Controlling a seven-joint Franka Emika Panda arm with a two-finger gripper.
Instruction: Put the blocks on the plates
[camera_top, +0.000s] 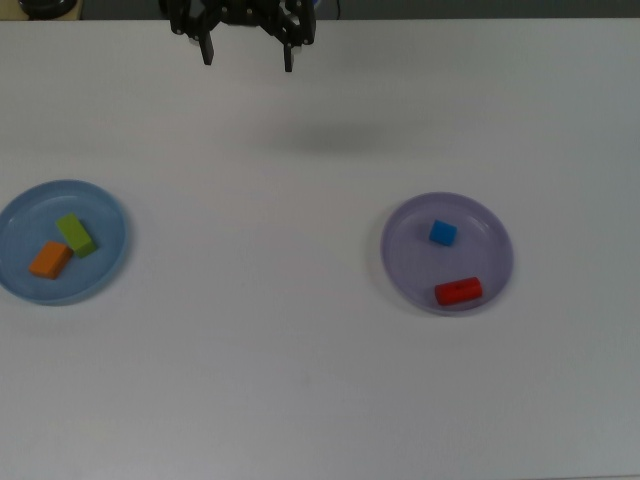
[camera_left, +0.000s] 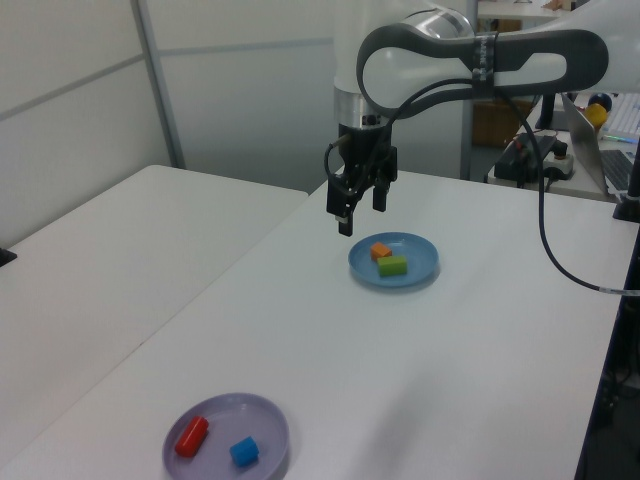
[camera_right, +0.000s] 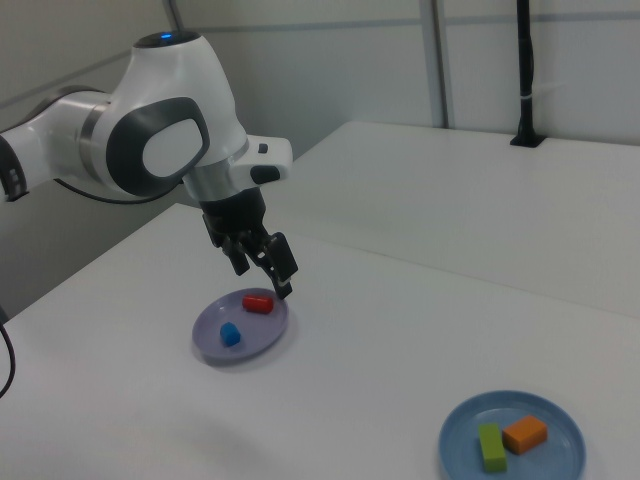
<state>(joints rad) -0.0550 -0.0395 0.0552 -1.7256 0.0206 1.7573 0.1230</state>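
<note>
Tool: tool (camera_top: 247, 57) hangs empty above the surface (camera_top: 300, 380), fingers spread wide, well apart from both plates.
Light blue plate: light blue plate (camera_top: 108, 262) carries the orange flat block (camera_top: 50, 259) and the green bar (camera_top: 76, 234), corners touching or nearly so.
Lavender plate: lavender plate (camera_top: 490, 222) carries the blue cube (camera_top: 442, 232) and the red bar (camera_top: 458, 291), apart from each other.
Progress: all four blocks sit on plates; task looks still under way.
Risk: a low sweep of the tool across either plate could clip the rim and slide it, or knock a block off; the shallow rims would hold little back.
Risk, red bar: rounded ends, may roll if the plate is jolted.
Materials: blocks solid-coloured, matte, hard-edged; plates smooth, round, shallow; surface plain white, slick-looking.
</note>
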